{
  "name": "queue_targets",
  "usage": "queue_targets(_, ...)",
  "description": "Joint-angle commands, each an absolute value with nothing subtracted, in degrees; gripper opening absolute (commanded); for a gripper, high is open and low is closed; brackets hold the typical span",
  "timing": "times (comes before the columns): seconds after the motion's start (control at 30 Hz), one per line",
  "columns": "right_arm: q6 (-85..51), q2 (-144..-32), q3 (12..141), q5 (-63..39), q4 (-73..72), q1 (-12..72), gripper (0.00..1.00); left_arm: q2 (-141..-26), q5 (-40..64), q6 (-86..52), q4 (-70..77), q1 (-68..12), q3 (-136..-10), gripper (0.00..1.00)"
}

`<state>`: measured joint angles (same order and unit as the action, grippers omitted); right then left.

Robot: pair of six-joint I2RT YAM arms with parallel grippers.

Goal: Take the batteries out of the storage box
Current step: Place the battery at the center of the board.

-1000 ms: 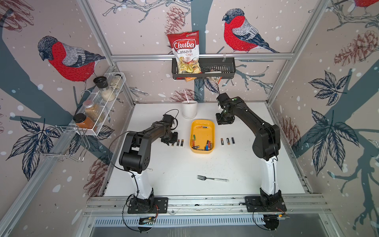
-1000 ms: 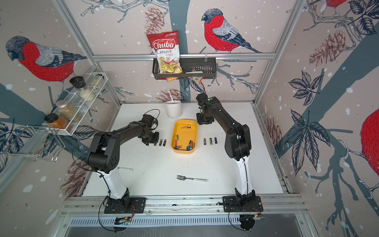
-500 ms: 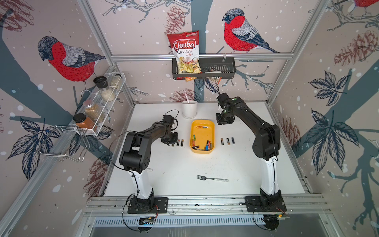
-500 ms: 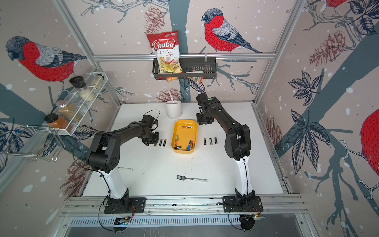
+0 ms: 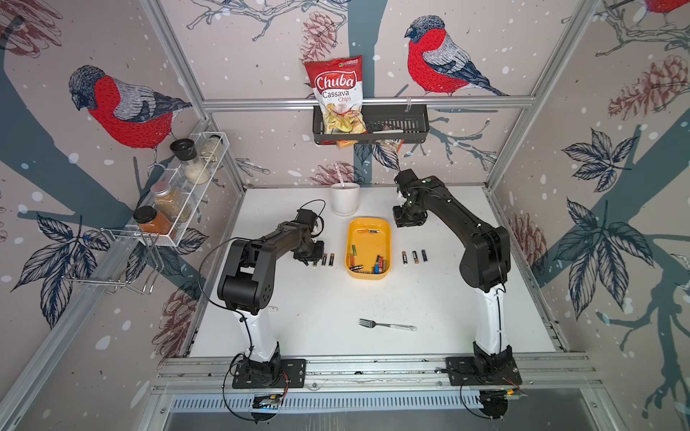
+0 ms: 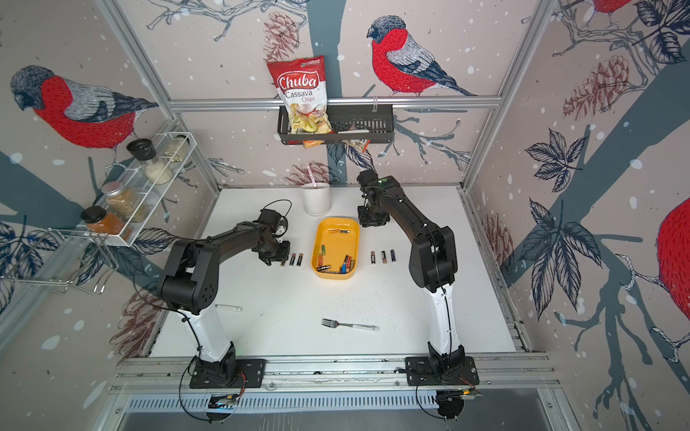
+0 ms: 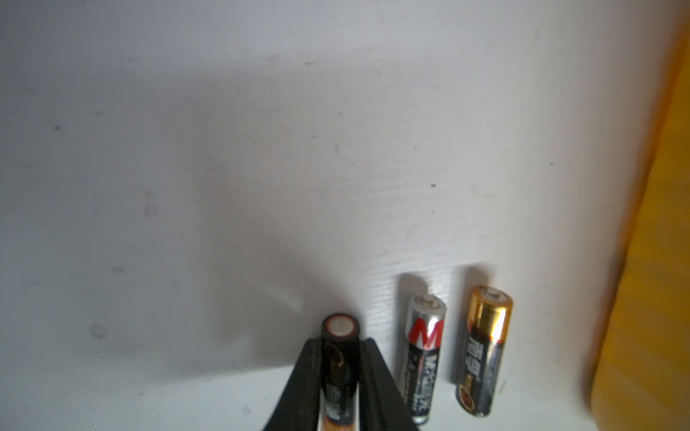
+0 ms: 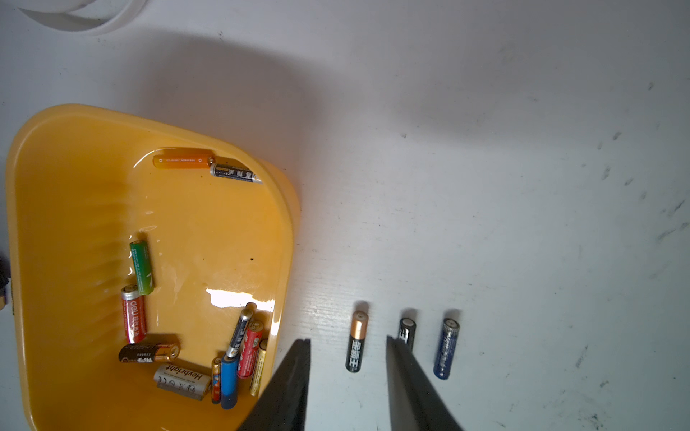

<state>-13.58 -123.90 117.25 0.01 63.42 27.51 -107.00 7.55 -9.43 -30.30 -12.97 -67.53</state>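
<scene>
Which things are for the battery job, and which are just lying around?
For the job: yellow storage box, batteries inside it, batteries lined up beside it, black battery in the left gripper, open right gripper.
Just lying about: fork, white cup, chips bag, spice jars.

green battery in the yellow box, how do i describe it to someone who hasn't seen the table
Find the yellow storage box in the middle of the white table. Inside, near its wall on the robot's left, the green battery lies just beyond a red battery, farther from the robot. It is the only green one in the box.
</scene>
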Motion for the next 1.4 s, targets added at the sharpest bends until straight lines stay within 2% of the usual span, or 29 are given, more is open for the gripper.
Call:
queue_targets(0.0,-13.7,-123.6,117.3,0.8,63.9,27.7,0.40,-106.8,8.0,-9.9,-30.5,-12.9,-67.7,0.24)
queue_targets(0.9,-14.3,-123.3,119.7,0.2,64.4,28.9,0.40,-105.0,7.3,-10.3,-32.3,-12.9,-69.6,0.27)
queue_targets(1.37,-17.7,-128.5,124.2,-4.0,61.9,38.3,0.41,-102.5,7.8,-11.5,-34.0,-12.7,-70.6,0.27)
